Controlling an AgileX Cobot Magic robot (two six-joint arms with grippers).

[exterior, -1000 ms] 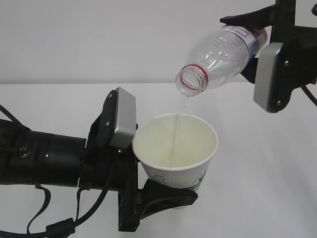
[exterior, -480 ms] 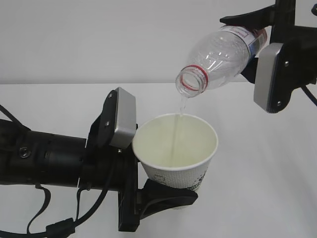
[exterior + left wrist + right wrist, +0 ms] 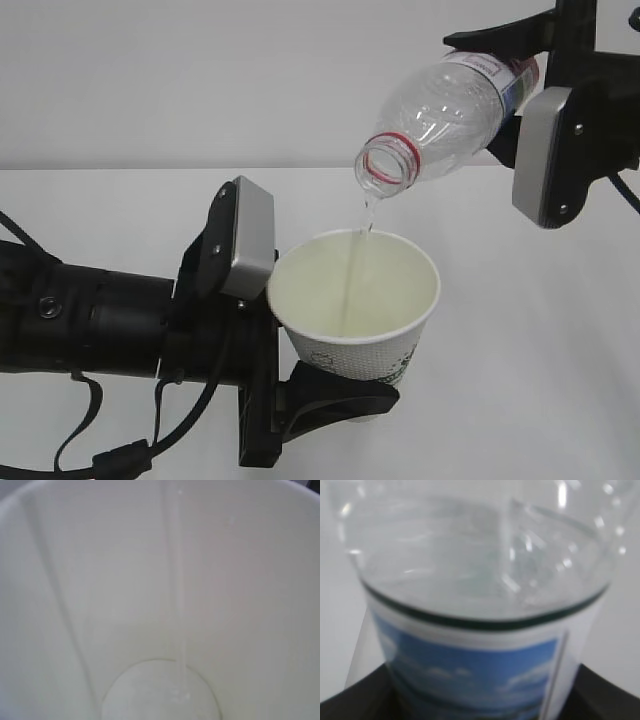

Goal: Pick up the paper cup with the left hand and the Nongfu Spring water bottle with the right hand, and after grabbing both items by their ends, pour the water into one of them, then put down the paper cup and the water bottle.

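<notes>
Left tool grips the small white paper cup; right tool grips the tilted clear plastic bottle. Best keep the thin water stream centred over the cup.

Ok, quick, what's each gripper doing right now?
Left gripper: closed on the paper cup.
Right gripper: closed on the water bottle.

You will find nothing legible here. The paper cup carries grey-green lettering and a dark mark low on its outer wall, too small and cut off to read. The Nongfu Spring water bottle shows a label with a blue sky picture below the clear ribbed part, with no readable words.
</notes>
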